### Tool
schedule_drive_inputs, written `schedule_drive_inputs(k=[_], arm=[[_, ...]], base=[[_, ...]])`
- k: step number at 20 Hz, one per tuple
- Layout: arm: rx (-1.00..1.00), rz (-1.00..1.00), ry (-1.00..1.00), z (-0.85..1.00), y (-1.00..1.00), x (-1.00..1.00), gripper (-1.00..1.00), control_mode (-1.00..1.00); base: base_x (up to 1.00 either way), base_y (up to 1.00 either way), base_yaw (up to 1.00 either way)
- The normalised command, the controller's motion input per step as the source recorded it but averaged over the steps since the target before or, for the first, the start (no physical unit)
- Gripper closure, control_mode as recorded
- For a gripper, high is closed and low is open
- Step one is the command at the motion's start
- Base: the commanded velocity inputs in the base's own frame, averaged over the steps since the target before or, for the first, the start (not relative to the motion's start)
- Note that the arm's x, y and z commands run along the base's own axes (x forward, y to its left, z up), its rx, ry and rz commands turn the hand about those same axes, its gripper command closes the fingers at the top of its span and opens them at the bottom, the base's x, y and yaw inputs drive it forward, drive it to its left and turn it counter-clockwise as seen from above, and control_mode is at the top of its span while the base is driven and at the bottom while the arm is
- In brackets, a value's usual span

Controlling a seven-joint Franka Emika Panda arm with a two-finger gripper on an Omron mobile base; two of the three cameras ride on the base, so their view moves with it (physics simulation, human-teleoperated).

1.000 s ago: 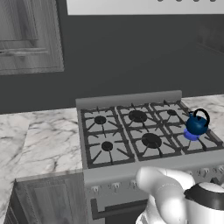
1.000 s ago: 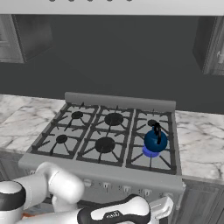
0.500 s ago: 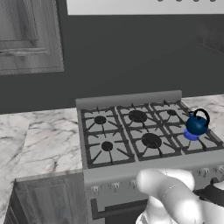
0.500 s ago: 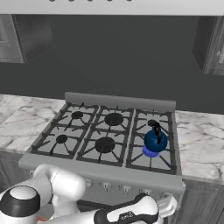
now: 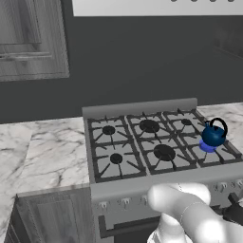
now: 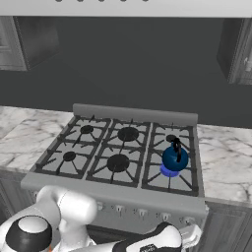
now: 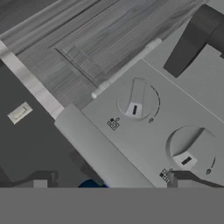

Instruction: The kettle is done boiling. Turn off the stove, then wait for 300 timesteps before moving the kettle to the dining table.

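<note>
The task looks barely begun; the kettle point(image 6: 175, 158) sits on the front right burner of the stove point(image 6: 118, 162), over a blue glow that reads as a flame not yet turned off; so shutting off the burner, the wait, and the carry to the dining table are all left; the end effector point(image 6: 189, 235) hangs low before the front panel, jaws wide apart and holding nothing; the hand view faces two knobs point(image 7: 136, 99), though which one serves that burner I cannot tell; white marble tabletop point(image 5: 47, 156) flanks the range; dark wall and grey cabinets point(image 5: 31, 40) behind.
</note>
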Motion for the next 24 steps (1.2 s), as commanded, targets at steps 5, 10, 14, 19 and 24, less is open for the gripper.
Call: schedule_drive_inputs(k=[5, 10, 14, 19, 24], arm=[[0.0, -0.04, 0.0, 0.0, 0.0, 0.07, -1.0, -1.0], [0.0, -0.03, 0.0, 0.0, 0.0, 0.1, -1.0, -1.0], [0.0, 0.0, 0.0, -0.01, 0.0, 0.07, -1.0, -1.0], [0.0, 0.0, 0.0, -0.05, 0.0, 0.14, -1.0, -1.0], [0.0, 0.0, 0.0, -0.11, 0.0, 0.19, -1.0, -1.0]], base=[[0.0, 0.0, 0.0], [0.0, 0.0, 0.0], [0.0, 0.0, 0.0], [0.0, 0.0, 0.0], [0.0, 0.0, 0.0]])
